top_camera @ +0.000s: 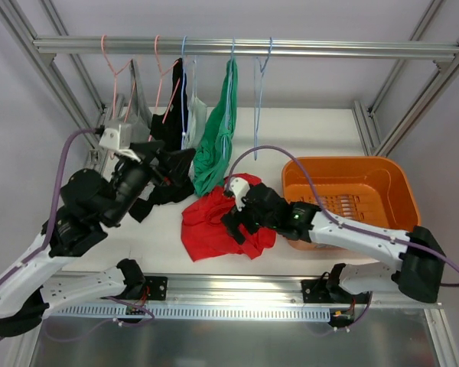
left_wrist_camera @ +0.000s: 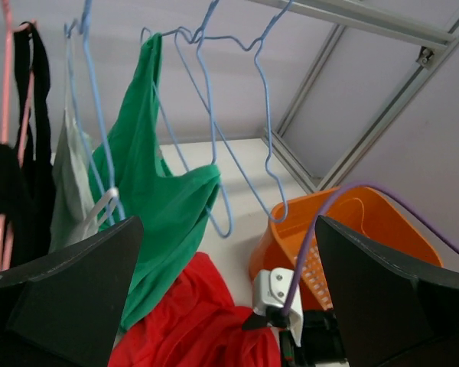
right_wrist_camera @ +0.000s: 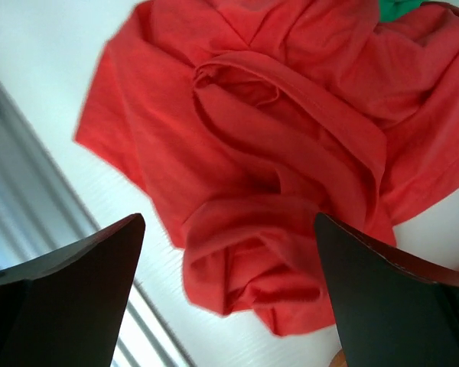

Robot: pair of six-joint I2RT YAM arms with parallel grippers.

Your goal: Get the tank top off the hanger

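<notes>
Left gripper (top_camera: 177, 163): your fingers (left_wrist_camera: 69, 298) stand wide apart and the gap between them is bare – they have hold of nothing. The gripper is raised off the table (top_camera: 314, 130) and tipped upward at the hanging clothes.
Left gripper, contact: in the top view it sits right against the black top (top_camera: 176, 99). You cannot tell from these views whether it touches the fabric.
Green top (top_camera: 218, 145): on its blue hanger (top_camera: 232, 61), which hooks over the far rail (top_camera: 329, 48). It hangs bunched in a narrow drape, just right of your left gripper. In the left wrist view it hangs left of the middle of the picture (left_wrist_camera: 157, 206), above the gap between the fingers.
Right gripper (top_camera: 233, 218): wide open too, gripping nothing. Its fingers (right_wrist_camera: 69, 298) frame the red cloth (right_wrist_camera: 291, 153) from above. Whether the tips touch it is not clear.
Red cloth, place: crumpled on the table, near the front edge – between the two arms and below the green top's hem (top_camera: 214, 222).
Basket (top_camera: 352, 172): orange, on the right, beside your right arm.
Second hanger (top_camera: 260, 69): blue and bare, just right of the green top.
</notes>
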